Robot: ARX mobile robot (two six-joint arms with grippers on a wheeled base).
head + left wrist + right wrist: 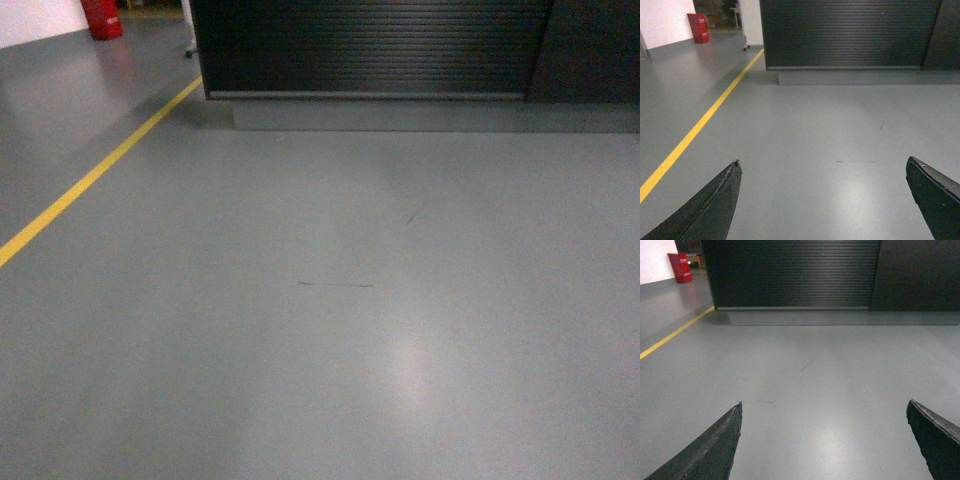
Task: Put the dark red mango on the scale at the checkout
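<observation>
Wrist views show both grippers, left [822, 200] and right [824, 440], with fingers spread wide, grasping nothing, over grey floor [330, 330]. Beyond, a yellow line [90, 178] runs toward the checkout [370, 45]. No mango or scale shows.

One checkout [370, 45] is showing, one yellow floor line [95, 172], one red container [102, 18], and two spread-open grippers [822, 172] [824, 412].
</observation>
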